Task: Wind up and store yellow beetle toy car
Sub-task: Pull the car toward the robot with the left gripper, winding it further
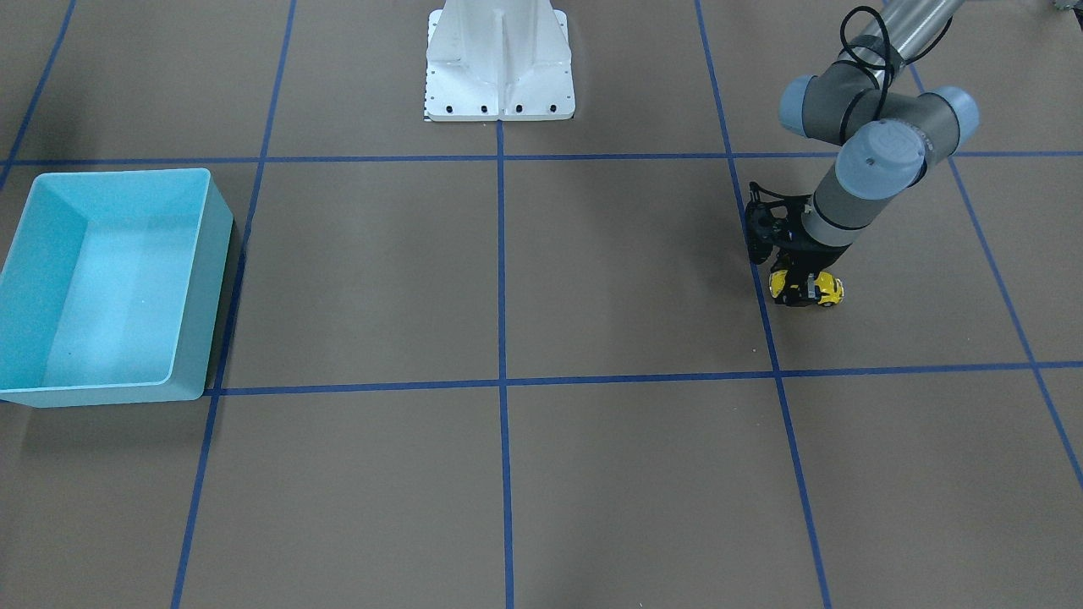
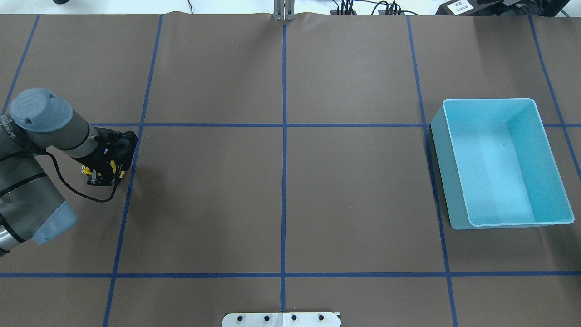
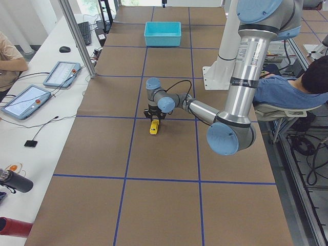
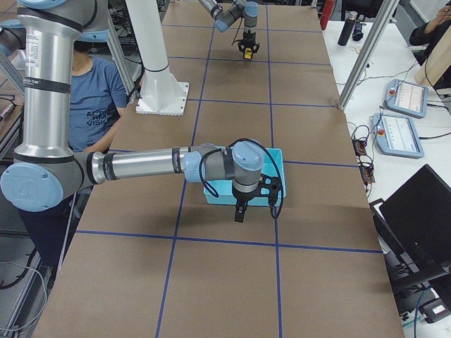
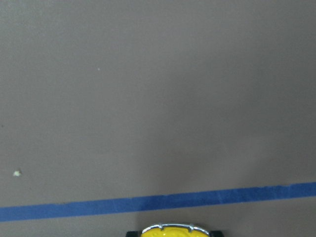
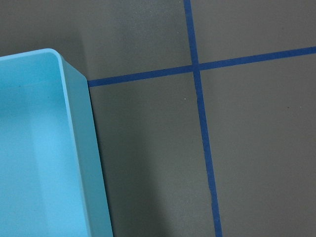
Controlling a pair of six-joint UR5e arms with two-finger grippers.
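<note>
Our left fingers [image 1: 797,289] pinch the yellow car [image 1: 827,290] across its body, low over the bench [image 1: 592,279]. We cannot tell whether its wheels touch the surface. Just beyond the car's chrome bumper, in the wrist view, a blue tape line [image 5: 148,203] crosses the bench. Well apart from these fingers, at the other end of the bench, sits the light blue bin [image 2: 438,172]. Our right fingers [image 4: 239,210] hang pointing down just beside that bin's wall. Only the side view shows them, and there they are spread wide apart.
</note>
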